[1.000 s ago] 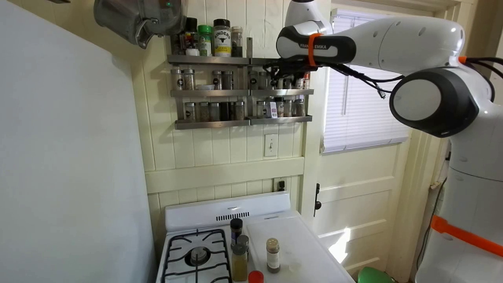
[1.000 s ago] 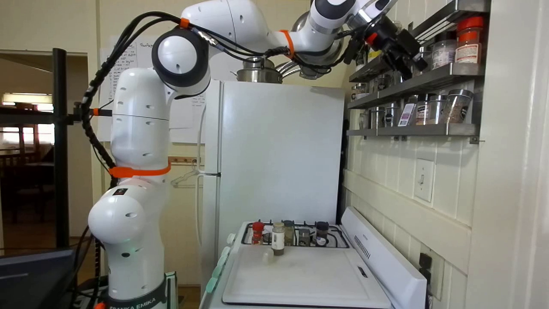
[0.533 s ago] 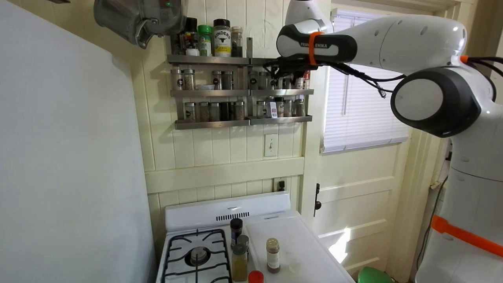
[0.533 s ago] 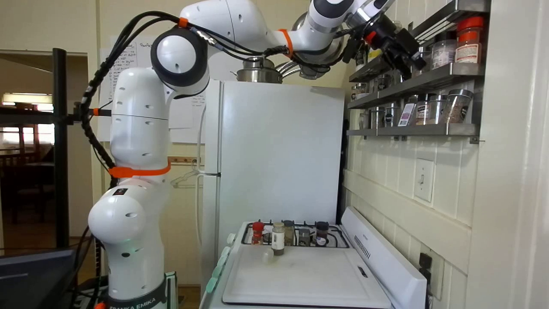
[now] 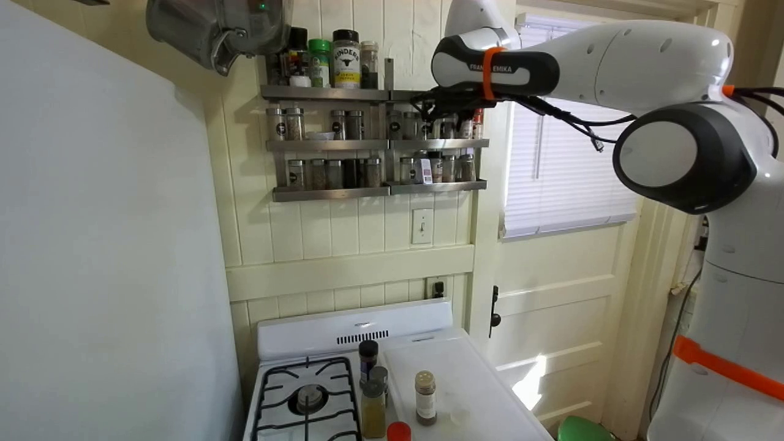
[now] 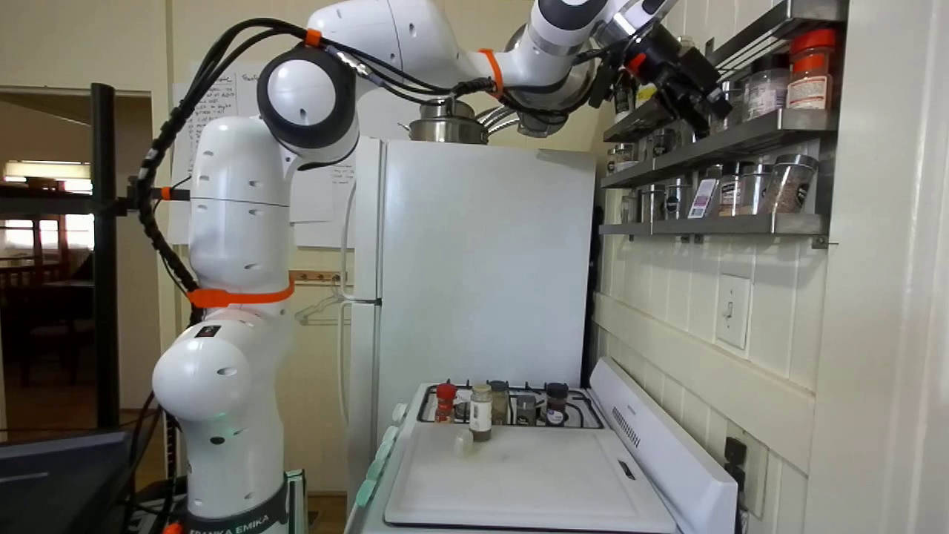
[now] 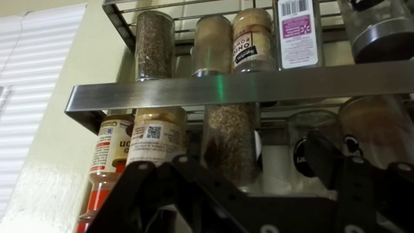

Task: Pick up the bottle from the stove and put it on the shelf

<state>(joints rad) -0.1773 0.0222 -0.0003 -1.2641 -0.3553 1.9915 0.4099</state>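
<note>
In an exterior view, the gripper [image 6: 708, 116] hangs high at the steel shelf [image 6: 808, 120], slanting down and in toward the wall [image 6: 667, 274], its tips at the middle tier. Far below, on the white stove [image 6: 534, 475], stand five bottles [image 6: 480, 410], all upright and well apart from the tool.

In an exterior view, the white arm [image 5: 649, 67] covers most of the gripper, which sits before the end of the middle tier nearest the door [image 5: 557, 263]. A white-labelled shaker [image 5: 425, 399] stands on the stove's flat cover [image 5: 453, 367]; the other four cluster close by, along the edge of the burner grate [image 5: 307, 364].

In the wrist view, which stands upside down, the fingers [image 7: 323, 158] are spread most of their travel, with a gap between them and nothing clamped. A herb-filled jar [image 7: 229, 123] stands just ahead, upright behind the front rail [image 7: 194, 94], off to one side of that gap. One finger blurs into its dark glass, so whether they touch cannot be told.

The sentence singles out no bottle; with the fingers parted here, my judgement is that this jar is the one meant, in its place and free. The coming move turns on where it lies: ahead of the tool on the wall side, long axis vertical, with other jars [image 7: 157, 139] along the row. So the single arm should back straight out, away from the wall, before swinging sideways.
</note>
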